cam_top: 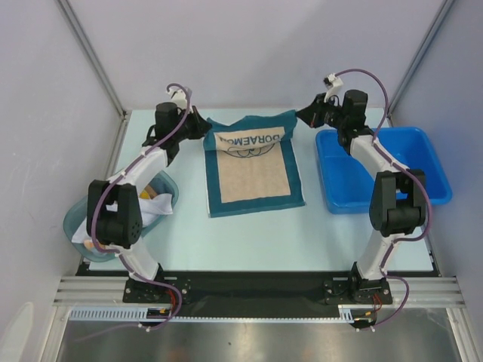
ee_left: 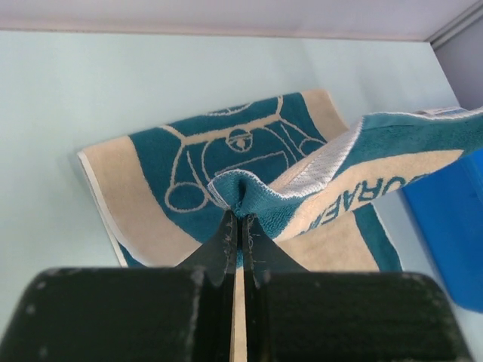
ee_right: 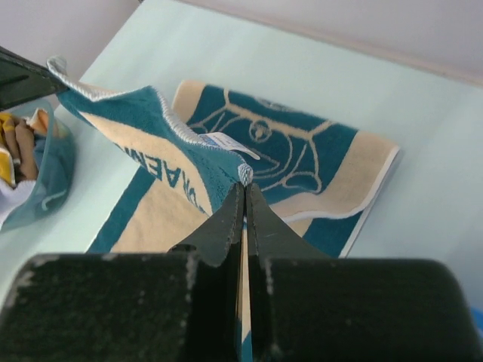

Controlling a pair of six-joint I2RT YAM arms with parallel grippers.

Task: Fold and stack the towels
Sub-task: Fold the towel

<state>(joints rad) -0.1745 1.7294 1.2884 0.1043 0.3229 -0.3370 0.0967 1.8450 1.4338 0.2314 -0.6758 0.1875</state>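
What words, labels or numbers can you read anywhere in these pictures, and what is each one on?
"DORAEMON": on the teal and beige towel, near its far edge, upside down in the top view; the wrist views show only parts of the word.
White tag on the towel's edge: too small to read.
Cloths in the teal tub: no text can be read.

Overhead looks down; close wrist views share the towel [ee_left: 226,151].
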